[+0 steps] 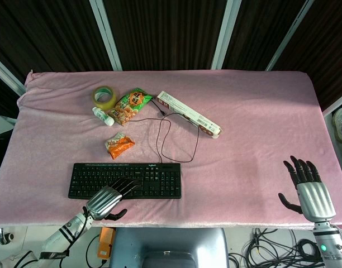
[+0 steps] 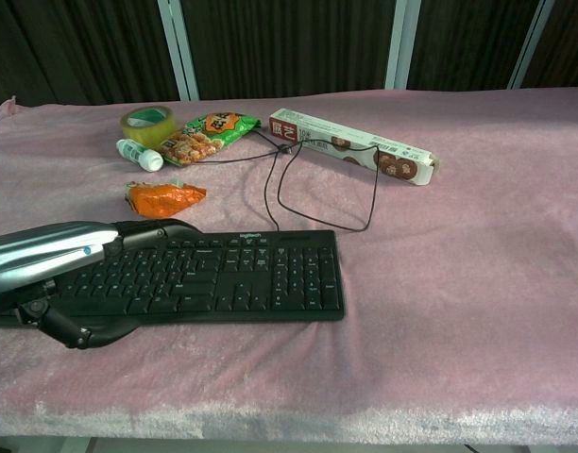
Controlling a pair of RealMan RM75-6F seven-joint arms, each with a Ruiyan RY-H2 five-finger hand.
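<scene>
My left hand point(image 1: 107, 201) hovers just above the keyboard point(image 1: 137, 180), fingers extended over its left keys. The keyboard's long axis runs left-right along the desk point(image 1: 255, 139). My right hand point(image 1: 305, 187) hovers spread, well apart.

The head view looks down steeply from high above the near edge of the tabletop point(image 1: 260, 128). It faces the dark wall panels behind and takes in the whole pink cloth, edge to edge. The chest view sits much lower and nearer, just above the front edge, and looks obliquely down across the surface to the same wall. Both views share the keyboard point(image 1: 125, 180) point(image 2: 204, 276), its looping cable point(image 1: 174, 137) point(image 2: 317, 184), the long box point(image 1: 188, 113) point(image 2: 350, 143) and the left robot hand point(image 1: 108, 200) point(image 2: 53, 260).
</scene>
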